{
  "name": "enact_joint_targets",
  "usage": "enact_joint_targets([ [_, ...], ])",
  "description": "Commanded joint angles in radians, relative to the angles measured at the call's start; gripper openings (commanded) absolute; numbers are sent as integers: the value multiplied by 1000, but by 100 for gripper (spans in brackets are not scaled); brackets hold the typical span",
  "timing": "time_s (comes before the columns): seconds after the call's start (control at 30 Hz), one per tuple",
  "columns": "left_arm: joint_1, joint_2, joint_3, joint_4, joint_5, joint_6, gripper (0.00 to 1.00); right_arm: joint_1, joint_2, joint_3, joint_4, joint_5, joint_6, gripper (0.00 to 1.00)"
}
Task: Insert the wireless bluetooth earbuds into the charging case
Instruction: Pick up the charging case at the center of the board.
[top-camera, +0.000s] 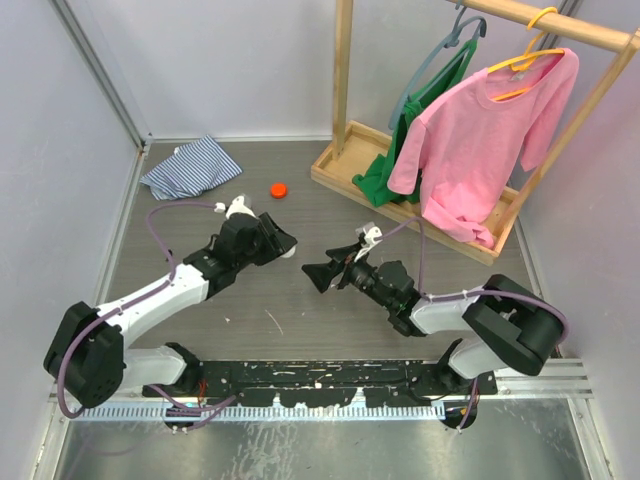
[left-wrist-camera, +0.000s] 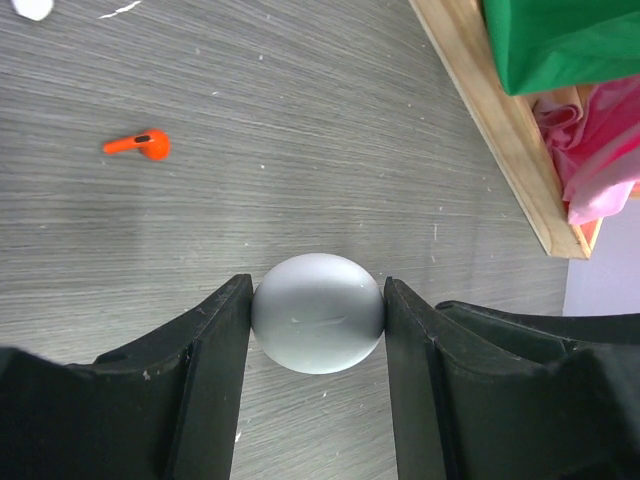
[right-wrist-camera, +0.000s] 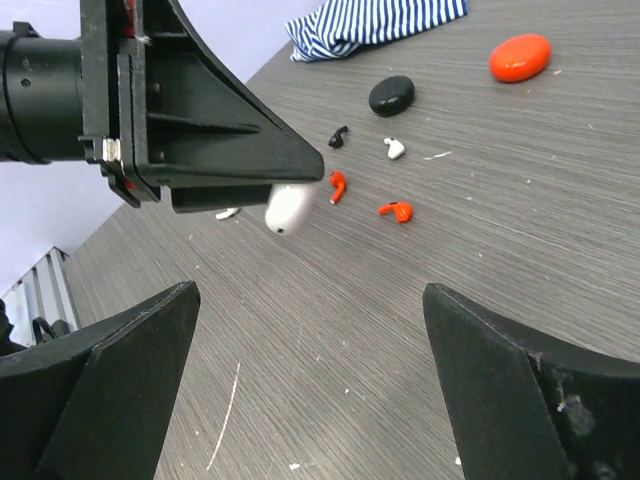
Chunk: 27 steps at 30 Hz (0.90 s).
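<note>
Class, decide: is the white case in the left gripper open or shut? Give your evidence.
Shut. The case, clamped in the left gripper, shows one smooth rounded shell: no raised lid, no cavity, in either wrist view.

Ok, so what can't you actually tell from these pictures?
Left wrist view: whether the white charging case is empty; it is shut.
Top view: the earbuds; too small or under the left arm.
Right wrist view: one white earbud, partly behind the left hand.
</note>
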Motion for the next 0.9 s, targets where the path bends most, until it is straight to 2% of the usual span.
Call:
enact_joint_targets([
  [0.0, -50, -29, -13, 134, -79, -34, 50, 24, 56, 17, 201, 41, 10, 99],
  [0.23, -107, -15, -25, 182, -111, -53, 50, 45, 171, 50, 306, 84, 32, 91],
  [0.4, -137, -8, -27, 191, -127, -56, 50, 45, 226, 63, 357, 105, 44, 80],
  [0.87, -171, -15, -36, 206, -140, -64, 50, 45, 279, 97, 383, 113, 36, 57],
])
